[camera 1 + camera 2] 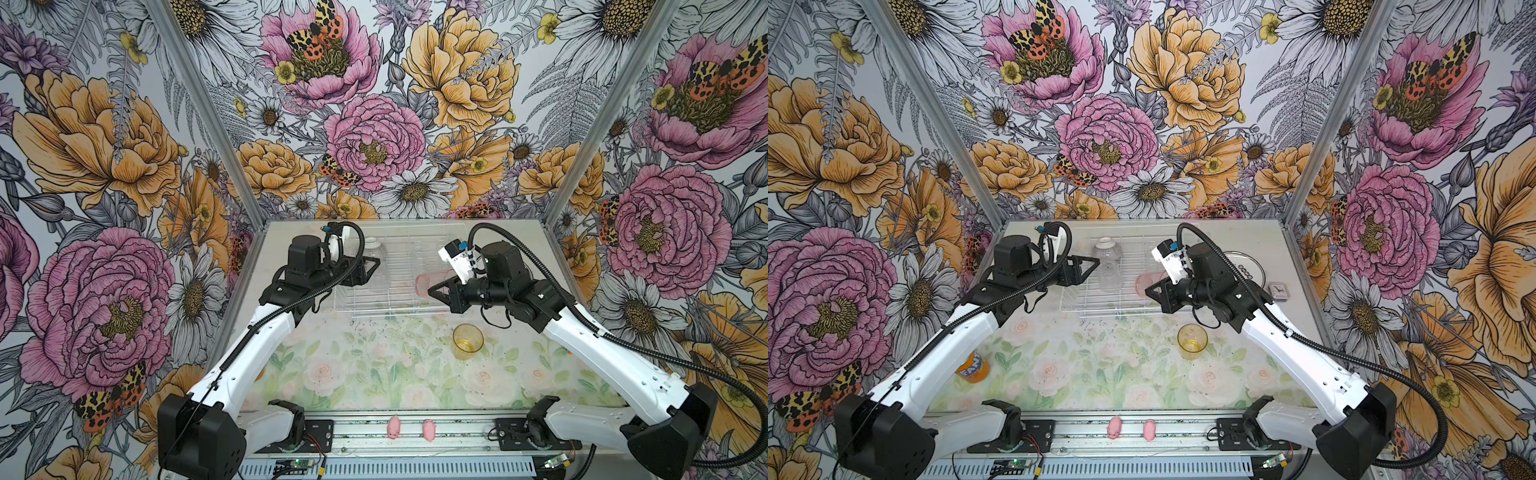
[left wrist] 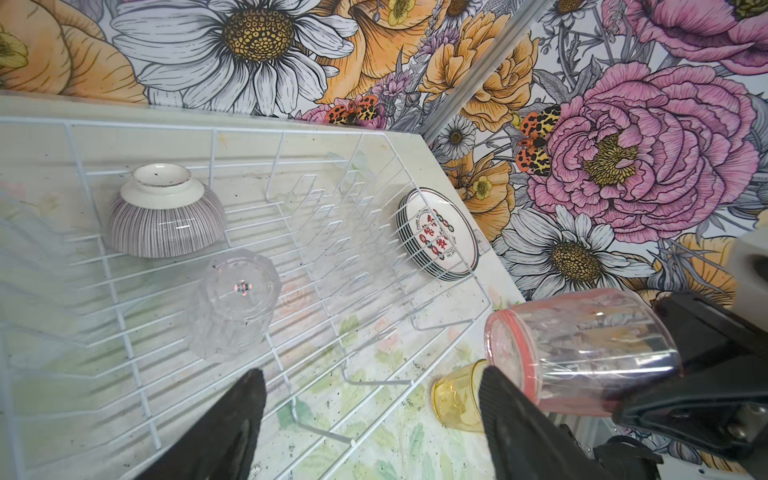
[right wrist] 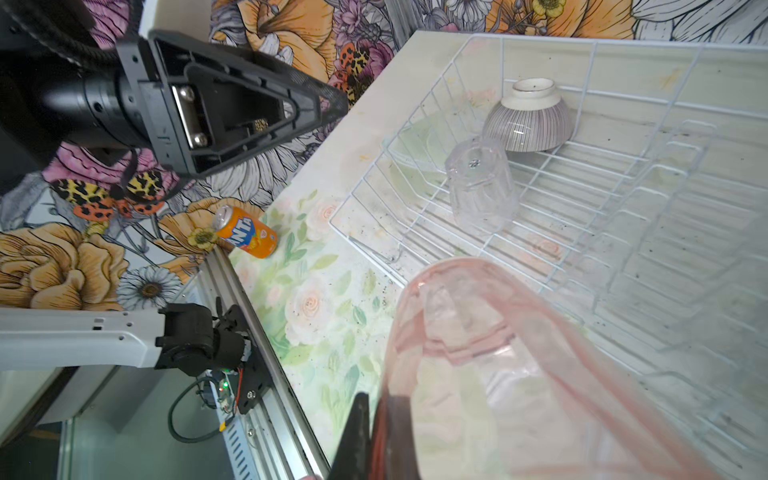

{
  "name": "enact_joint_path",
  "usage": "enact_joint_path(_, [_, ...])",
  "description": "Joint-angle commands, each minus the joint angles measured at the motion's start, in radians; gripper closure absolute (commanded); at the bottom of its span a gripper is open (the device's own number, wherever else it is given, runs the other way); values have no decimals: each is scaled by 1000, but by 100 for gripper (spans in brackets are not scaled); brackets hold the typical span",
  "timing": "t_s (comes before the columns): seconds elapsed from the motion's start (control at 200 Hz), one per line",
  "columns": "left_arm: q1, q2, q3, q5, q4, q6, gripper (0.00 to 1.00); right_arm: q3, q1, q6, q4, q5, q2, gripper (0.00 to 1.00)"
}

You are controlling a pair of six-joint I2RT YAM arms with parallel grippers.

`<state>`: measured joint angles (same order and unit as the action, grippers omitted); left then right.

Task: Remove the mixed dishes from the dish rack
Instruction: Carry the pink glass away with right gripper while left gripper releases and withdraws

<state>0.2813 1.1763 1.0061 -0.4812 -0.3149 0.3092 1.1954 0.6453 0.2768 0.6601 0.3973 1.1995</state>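
**Item 1. pink tumbler (image 3: 519,374).** It fills the foreground of the right wrist view. It is carried on its side above the right, near corner of the dish rack (image 1: 395,308), and looks clear of the wires. The right gripper (image 1: 436,291) has it clamped by the wall at the rim, one finger apparently inside.
*Hazard:* this is a thin-edge pinch on smooth glass. A quick swing or wrist roll could let it pivot or slip onto the rack, or onto the amber tumbler (image 1: 467,341) standing upright on the table just in front.

**Item 2. left gripper (image 2: 374,436).** The jaws are spread wide and hold nothing. It is poised over the rack's left side, aimed towards the clear tumbler (image 2: 237,303), which sits mouth-down on the wires beside the mouth-down striped bowl (image 2: 164,212).
*Hazard:* uneven finger contact may skid or topple the slick glass into the bowl.

**Item 3. plates (image 2: 440,232).** They are stacked on the table past the rack's right end.

**Pose.** Both arms reach forward from the near edge with forearms angled inward and wrists over the rack. The wrists are close enough to clash if they converge.
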Motion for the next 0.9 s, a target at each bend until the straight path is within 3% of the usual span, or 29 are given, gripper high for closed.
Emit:
enact_joint_path(0.0, [-14,-21,-20,45,-45,-25,18,59,94,-78,194,-269,29,100])
enact_joint_path(0.16, [-25,-27,-18,58,-76,-35,18,84,248,-79,287,-411,80,100])
enact_joint_path(0.385, [-48,-28,-32,49,-79,-34,18,133,377,-106,382,-445,201,100])
enact_joint_path(0.896, [-62,7,-24,34,-78,-41,18,145,392,-183,461,-443,449,100])
